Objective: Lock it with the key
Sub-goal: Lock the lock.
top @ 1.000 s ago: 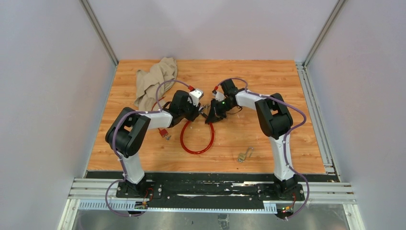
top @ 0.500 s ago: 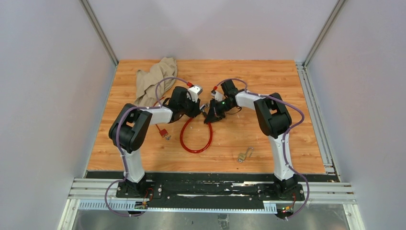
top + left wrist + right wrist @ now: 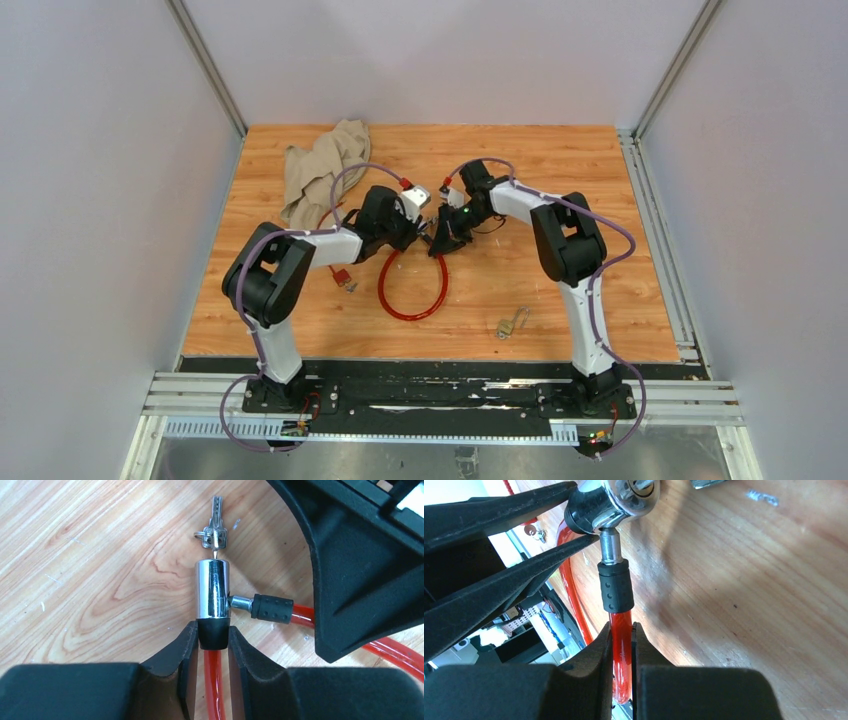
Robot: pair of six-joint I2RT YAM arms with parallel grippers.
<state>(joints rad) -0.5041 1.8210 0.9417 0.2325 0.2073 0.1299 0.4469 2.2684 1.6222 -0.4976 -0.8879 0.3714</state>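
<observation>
The red cable lock [image 3: 410,290] lies as a loop on the table. In the left wrist view my left gripper [image 3: 210,632] is shut on the black collar of its chrome cylinder [image 3: 212,590]. The small silver key [image 3: 215,532] on its ring sits in the cylinder's far end, and a second key points away from it. The cable's black-sleeved pin end [image 3: 270,608] meets the cylinder's side. My right gripper [image 3: 622,640] is shut on the red cable just behind that sleeve [image 3: 615,587]. From above the two grippers, left [image 3: 418,228] and right [image 3: 437,244], meet at the loop's top.
A beige cloth [image 3: 322,168] lies at the back left. A short thin red loop with a tag [image 3: 340,274] lies beside the left arm. A small brass padlock [image 3: 511,322] lies at the front right. The table's edges are walled.
The left wrist has shifted slightly right, closer to the right gripper. Both grippers keep their hold, and the loop has barely moved.
</observation>
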